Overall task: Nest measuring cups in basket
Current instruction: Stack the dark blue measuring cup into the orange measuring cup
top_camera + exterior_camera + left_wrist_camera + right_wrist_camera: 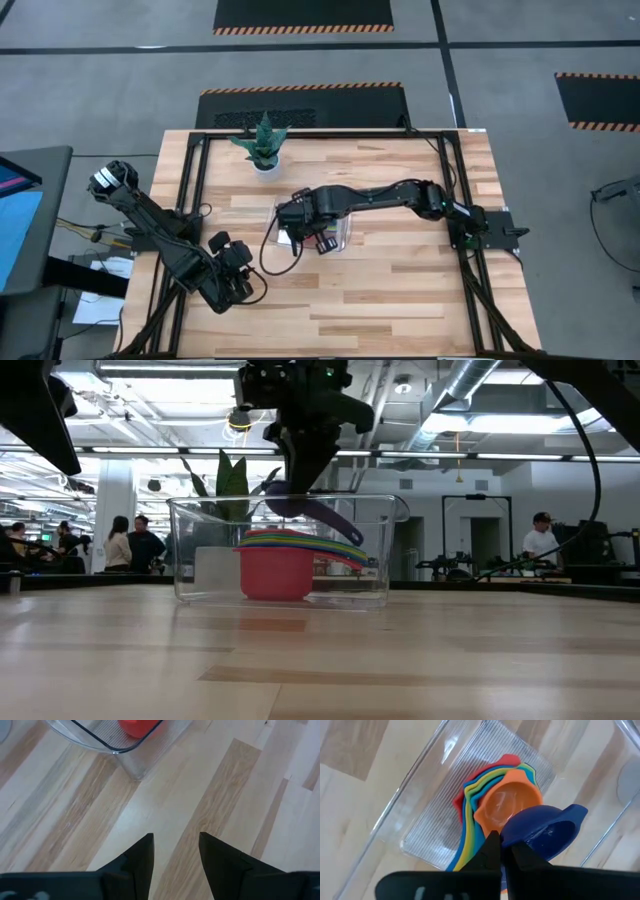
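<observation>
The clear basket (345, 232) sits mid-table. Inside it stands a nested stack of measuring cups (275, 565), red at the bottom and orange (512, 802) on top, with the handles fanned to one side. My right gripper (502, 840) reaches over the basket from the right and is shut on the dark blue cup (545, 832), which hovers just above the stack at the level of the basket's rim (300, 505). My left gripper (175, 837) is open over bare table near the left edge, nearer than the basket (115, 745). My right gripper pinches the dark blue cup between its two fingers (492, 847) at the bowl's rim on the handle side (512, 837); the fingers hide the exact spot. They come from above, slanting down. The cup is lifted clear and tilted, its bowl over the orange cup.
A small plant in a white pot (263, 150) stands on the table beyond the basket. The dark frame rails (190, 180) run along the table's left and right sides. Bare wood lies on the near half of the table (380, 300). People stand in the room behind (130, 545).
</observation>
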`<control>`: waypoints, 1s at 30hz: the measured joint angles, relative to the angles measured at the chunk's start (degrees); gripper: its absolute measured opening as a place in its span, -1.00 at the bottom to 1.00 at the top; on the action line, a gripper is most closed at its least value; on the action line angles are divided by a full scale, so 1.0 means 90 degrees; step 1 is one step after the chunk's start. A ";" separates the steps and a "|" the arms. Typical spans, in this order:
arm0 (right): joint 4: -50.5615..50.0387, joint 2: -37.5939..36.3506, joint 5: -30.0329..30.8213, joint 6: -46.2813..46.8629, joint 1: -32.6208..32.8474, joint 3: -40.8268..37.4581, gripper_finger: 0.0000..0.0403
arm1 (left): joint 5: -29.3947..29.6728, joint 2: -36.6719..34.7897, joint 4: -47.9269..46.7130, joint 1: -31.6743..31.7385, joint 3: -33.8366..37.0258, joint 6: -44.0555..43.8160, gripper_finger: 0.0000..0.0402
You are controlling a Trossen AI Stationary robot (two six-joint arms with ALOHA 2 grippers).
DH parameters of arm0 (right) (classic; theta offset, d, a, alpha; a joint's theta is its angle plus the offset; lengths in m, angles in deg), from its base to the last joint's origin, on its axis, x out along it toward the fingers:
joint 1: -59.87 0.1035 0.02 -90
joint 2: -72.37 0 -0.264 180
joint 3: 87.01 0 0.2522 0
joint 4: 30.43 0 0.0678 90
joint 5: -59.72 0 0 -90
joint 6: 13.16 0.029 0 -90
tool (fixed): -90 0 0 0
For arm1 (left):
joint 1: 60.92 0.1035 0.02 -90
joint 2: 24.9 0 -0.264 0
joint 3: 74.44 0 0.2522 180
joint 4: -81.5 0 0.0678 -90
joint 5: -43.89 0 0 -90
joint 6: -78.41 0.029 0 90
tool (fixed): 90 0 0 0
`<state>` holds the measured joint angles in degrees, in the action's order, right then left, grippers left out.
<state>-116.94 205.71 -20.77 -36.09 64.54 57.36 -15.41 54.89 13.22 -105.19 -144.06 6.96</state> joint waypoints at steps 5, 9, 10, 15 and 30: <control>-0.0002 0.0002 -0.0032 -0.0260 -0.0080 -0.0005 -0.95 | 0.0000 0.0000 0.0002 0.0000 0.0000 -0.0072 -0.29; 0.0000 0.0001 -0.0041 -0.0453 -0.0106 -0.0007 -0.81 | 0.0000 0.0000 0.0002 0.0000 0.0000 -0.0067 -0.29; -0.0002 0.0001 -0.0044 -0.0466 -0.0122 -0.0007 -0.78 | 0.0000 0.0000 0.0000 0.0000 0.0000 -0.0067 -0.29; 0.0008 0.0001 -0.0053 -0.0473 -0.0119 -0.0007 -0.77 | -0.0002 0.0000 0.0002 0.0000 0.0000 -0.0063 -0.29; 0.0015 0.0002 -0.0073 -0.0489 -0.0102 -0.0008 -0.93 | -0.0002 0.0000 0.0002 0.0000 0.0000 -0.0038 -0.29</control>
<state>-116.81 205.73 -21.42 -40.49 63.62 57.29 -15.44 54.89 13.24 -105.19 -144.06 6.62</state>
